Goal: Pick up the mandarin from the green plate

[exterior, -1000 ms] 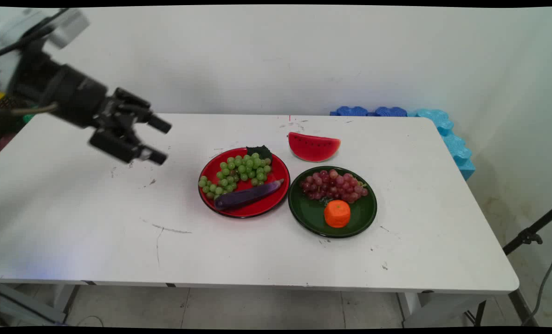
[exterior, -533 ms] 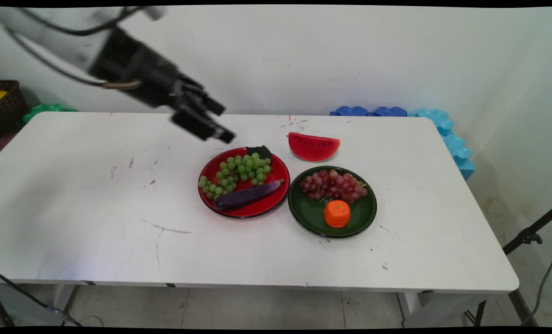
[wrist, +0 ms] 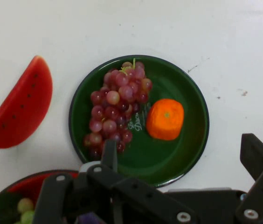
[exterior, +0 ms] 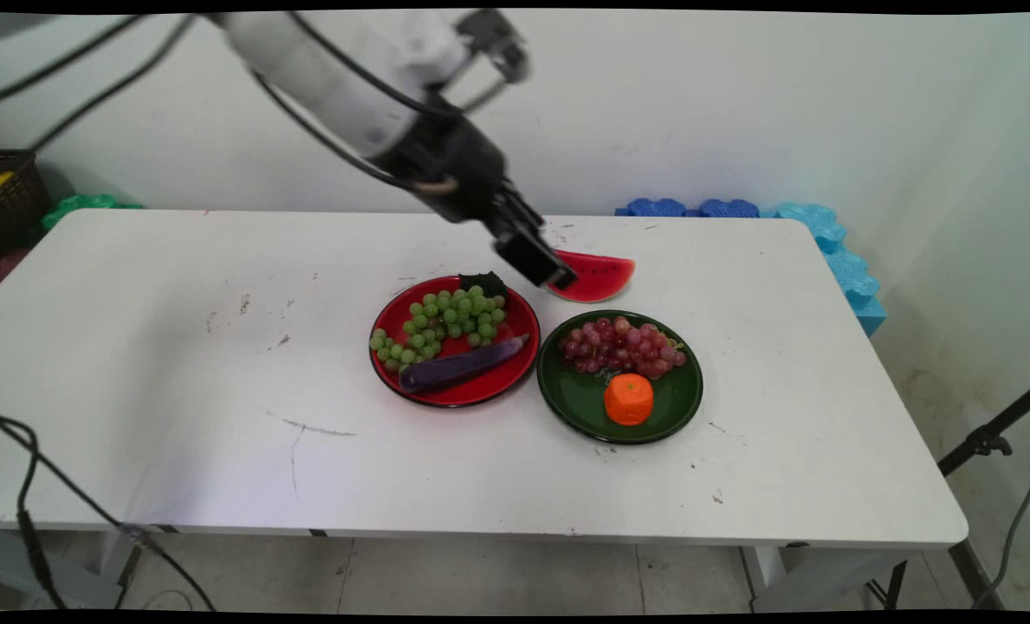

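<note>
Far to the left of the green plate (exterior: pixel 566 407), past the edge of the white table (exterior: pixel 177 390), sits a dark basket (exterior: pixel 12 195). Just to the left of the green plate is a red plate (exterior: pixel 393 364). It has green grapes (exterior: pixel 441 321) on it, a purple eggplant (exterior: pixel 463 364) lying along its near side, and a dark leaf (exterior: pixel 484 282) at its back. Behind the green plate and a little to its left, the black gripper (exterior: pixel 549 273) hangs on the white arm. In the main view it covers the left tip of the watermelon slice (exterior: pixel 601 277), which lies on the table just behind the green plate. The hand view looks down from above. There the gripper (wrist: pixel 179 144) has its two fingers (wrist: pixel 108 156) spread wide apart with nothing between them. It seems to be up in the air and not touching anything. The nearest things to it are the watermelon slice (wrist: pixel 17 105) and the green plate (wrist: pixel 187 158). On the green plate lie a bunch of red grapes (exterior: pixel 623 345) at the back and an orange (exterior: pixel 629 399) at the front, close to each other. Far to the right of the green plate, blue foam pieces (exterior: pixel 835 251) sit along the table's far corner.
</note>
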